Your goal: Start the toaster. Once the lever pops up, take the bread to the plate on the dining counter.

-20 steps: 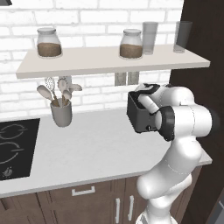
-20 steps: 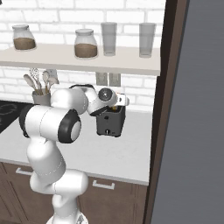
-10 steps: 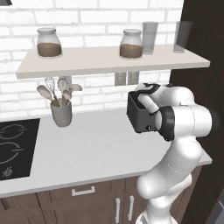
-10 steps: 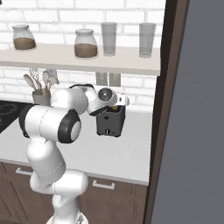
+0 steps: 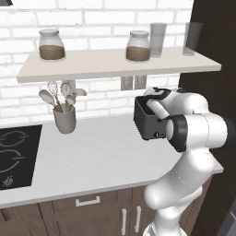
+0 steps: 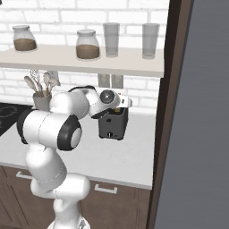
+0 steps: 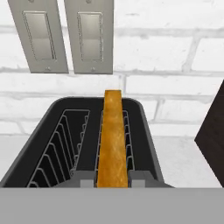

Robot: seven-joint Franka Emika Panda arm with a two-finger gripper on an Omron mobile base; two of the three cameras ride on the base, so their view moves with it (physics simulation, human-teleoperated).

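Fingers (image 7: 112, 183): closed narrow on the near edge of the bread, one grey tip on each side of the slice at the bottom of the hand view.
Bread (image 7: 113, 138): an orange-brown slice seen edge-on, standing upright in the right-hand slot of the toaster as the hand view shows it; its top rises above the slot's rim.
Toaster (image 5: 146, 120): dark box on the pale surface (image 5: 97, 156), close to the brick wall; the slot beside the bread shows bare wire guides.
Arm: bent over the toaster from the front, the wrist hiding part of the toaster's top in both base views.
Toaster face: a small knob shows low on the narrow face in the right base view; the lever is too small to tell.
Cooktop (image 5: 14, 156): black, at the surface's left end, well apart from the toaster.
Utensil cup (image 5: 64, 119): grey, holding spoons and a whisk, between cooktop and toaster.
Wall switches (image 7: 68, 35): two grey plates on the brick above the toaster.
Shelf (image 5: 115, 63): carries two jars and two glasses.
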